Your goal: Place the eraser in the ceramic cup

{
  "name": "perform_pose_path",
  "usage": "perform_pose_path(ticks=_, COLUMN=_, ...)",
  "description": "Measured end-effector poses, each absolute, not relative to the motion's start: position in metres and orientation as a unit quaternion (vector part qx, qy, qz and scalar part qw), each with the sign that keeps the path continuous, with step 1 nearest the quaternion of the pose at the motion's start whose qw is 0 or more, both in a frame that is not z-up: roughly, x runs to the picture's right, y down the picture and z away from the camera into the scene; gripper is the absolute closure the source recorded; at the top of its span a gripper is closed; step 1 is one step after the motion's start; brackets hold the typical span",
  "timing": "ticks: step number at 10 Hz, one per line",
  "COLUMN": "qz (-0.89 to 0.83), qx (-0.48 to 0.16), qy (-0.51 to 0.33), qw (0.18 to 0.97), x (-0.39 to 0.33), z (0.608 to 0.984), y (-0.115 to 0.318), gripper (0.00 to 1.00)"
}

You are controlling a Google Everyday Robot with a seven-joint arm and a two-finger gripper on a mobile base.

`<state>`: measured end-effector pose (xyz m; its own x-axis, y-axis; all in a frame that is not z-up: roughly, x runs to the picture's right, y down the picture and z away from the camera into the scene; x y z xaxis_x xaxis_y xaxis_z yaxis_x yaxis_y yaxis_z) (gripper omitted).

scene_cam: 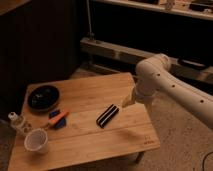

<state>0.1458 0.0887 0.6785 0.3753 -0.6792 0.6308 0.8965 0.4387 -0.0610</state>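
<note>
The eraser [107, 115], a black block with pale lengthwise stripes, lies flat near the middle right of the wooden table [95, 145]. The ceramic cup [36, 140], small, white and open-mouthed, stands upright near the table's front left corner. My gripper [126, 102] hangs at the end of the white arm [165, 85], just to the right of the eraser and well above the table, not touching it. The cup is far to the left of the gripper.
A black bowl [43, 97] sits at the back left. A small blue-and-orange item [58, 119] lies between bowl and eraser. A clear white-capped bottle [17, 122] stands at the left edge beside the cup. Dark shelving and a metal rail stand behind the table.
</note>
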Motion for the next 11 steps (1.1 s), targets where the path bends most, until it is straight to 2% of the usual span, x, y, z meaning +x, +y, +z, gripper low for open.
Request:
perform_pose_path(ticks=2, qz=-0.442, qx=-0.150, qy=-0.282, qw=0.839, x=0.115, z=0.649, y=0.087, gripper=0.20)
perform_pose_path(ticks=5, qz=-0.465, qx=-0.148, qy=-0.241, qw=0.839, x=0.063, z=0.639, y=0.069, gripper=0.20)
perform_pose_path(ticks=8, qz=-0.481, qx=-0.183, qy=-0.217, qw=0.830, x=0.033, z=0.665, y=0.056, gripper=0.20)
perform_pose_path(ticks=11, qz=-0.471, qx=-0.229, qy=-0.247, qw=0.815, x=0.029, z=0.712, y=0.084, gripper=0.20)
